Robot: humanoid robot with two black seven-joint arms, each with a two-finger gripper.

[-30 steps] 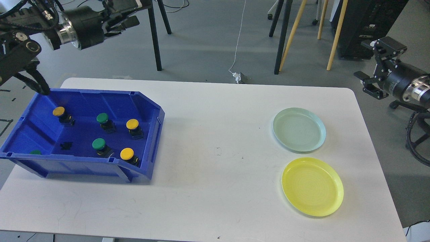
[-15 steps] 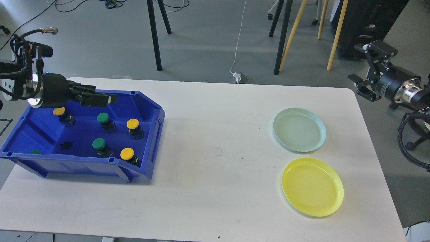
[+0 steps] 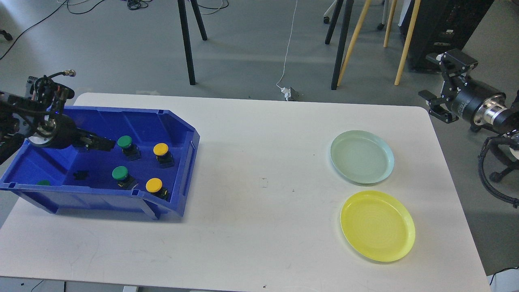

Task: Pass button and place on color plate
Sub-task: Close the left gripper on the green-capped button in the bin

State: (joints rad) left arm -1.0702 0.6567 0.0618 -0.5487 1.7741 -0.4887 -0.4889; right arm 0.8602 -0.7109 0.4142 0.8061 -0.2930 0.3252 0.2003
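A blue bin stands on the left of the white table. It holds two green buttons and three yellow buttons. Another green cap peeks over the front left wall. My left gripper is low inside the bin, pointing right, its tip just left of the upper green button. Its dark fingers cannot be told apart. A pale green plate and a yellow plate lie on the right. My right gripper hovers open and empty beyond the table's right edge.
A small black part lies on the bin floor. Chair and easel legs stand on the floor behind the table. A black cable loop hangs off the right side.
My left gripper has come down from above the bin's back rim into the bin and now covers the far-left yellow button. The right gripper has hardly moved.
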